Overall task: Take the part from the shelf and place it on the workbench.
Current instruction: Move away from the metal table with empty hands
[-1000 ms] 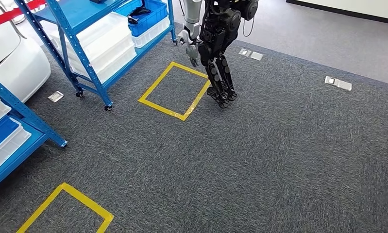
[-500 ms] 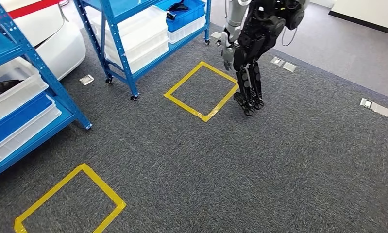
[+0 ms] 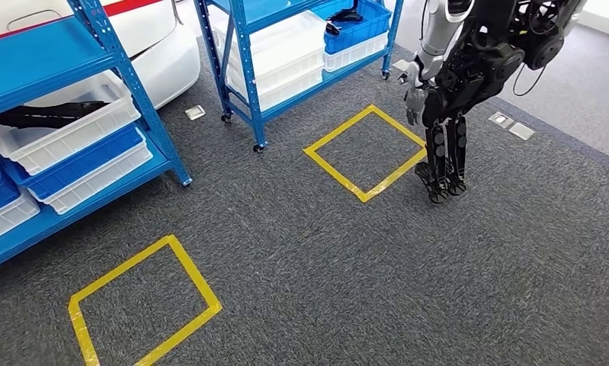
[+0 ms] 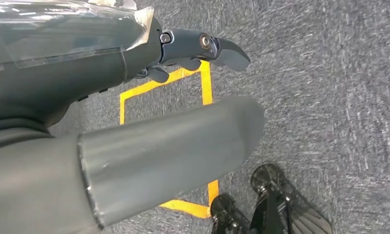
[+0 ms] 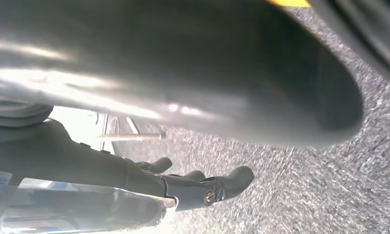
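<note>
Head view, sweeping left to right: a blue steel shelf (image 3: 72, 53) stands at the left edge, stacked with white and blue plastic bins. The top white bin (image 3: 65, 130) holds a long, dark, tapering part (image 3: 46, 114), lying flat and poking over the rim. Behind the rack curves a glossy white car body (image 3: 164, 46). On the coarse grey carpet (image 3: 324, 259) near the bottom sits a square outlined in yellow tape (image 3: 141, 301). Further along, a second blue shelf (image 3: 286, 46) on small castors carries more white bins and a blue bin (image 3: 358, 23) with something black in it, too small to identify. A second yellow tape square (image 3: 366, 152) lies beyond, and just beside it stands another humanoid robot (image 3: 469, 76), black legs, silver arm hanging down.

Left wrist view: left hand (image 4: 149, 117) hangs over the carpet, smooth grey thumb thick and rounded, darker fingers extended, grasping nothing. Right wrist view: right hand (image 5: 183, 141) likewise relaxed, fingers apart, nothing in it.
</note>
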